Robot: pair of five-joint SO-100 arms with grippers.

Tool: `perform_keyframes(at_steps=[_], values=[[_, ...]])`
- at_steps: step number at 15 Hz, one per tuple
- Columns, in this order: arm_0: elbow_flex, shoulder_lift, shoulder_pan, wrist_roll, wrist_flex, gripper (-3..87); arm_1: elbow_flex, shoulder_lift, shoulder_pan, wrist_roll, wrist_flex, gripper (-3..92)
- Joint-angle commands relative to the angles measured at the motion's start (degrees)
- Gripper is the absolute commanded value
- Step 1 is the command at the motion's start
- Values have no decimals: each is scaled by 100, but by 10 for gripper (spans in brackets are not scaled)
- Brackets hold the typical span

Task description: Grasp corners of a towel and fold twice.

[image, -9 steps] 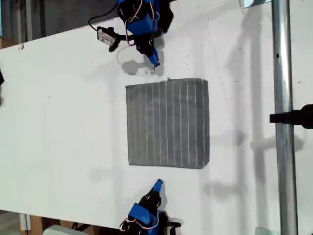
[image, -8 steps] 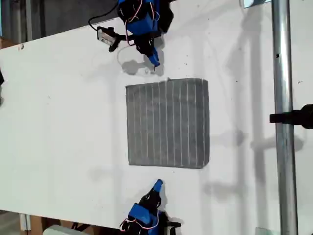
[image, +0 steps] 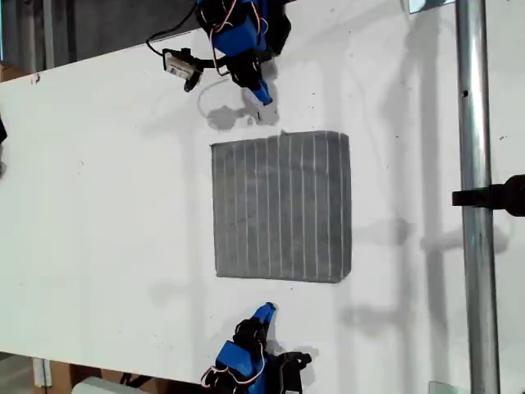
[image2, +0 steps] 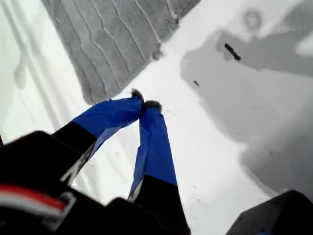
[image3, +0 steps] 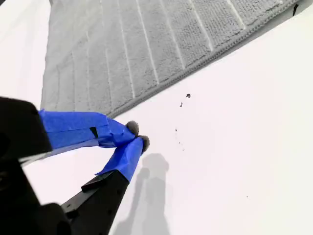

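Exterior view, towel [image: 281, 207] flat (unfolded)

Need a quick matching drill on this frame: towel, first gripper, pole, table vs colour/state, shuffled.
Things:
1. towel
2. my first gripper
3. pole
4. table

Descriptions:
A. white, bare surface
B. blue, jaws shut, holding nothing
C. grey with pale stripes, lying flat and unfolded
D. silvery metal, along the exterior view's right

Pairs: 1-C, 2-B, 3-D, 4-A
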Motion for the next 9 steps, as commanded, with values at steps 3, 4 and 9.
perform_keyframes(at_steps=[3,4,9], values=[[9,26,-123,185,18,-15,-5001,-5458,-896,-1187,255,-2],[9,26,-123,185,18,-15,-5660,-6267,-1178,-1327,281,-2],[9,26,-123,237,18,-15,-7436,-8508,-2180,-1556,211,-2]])
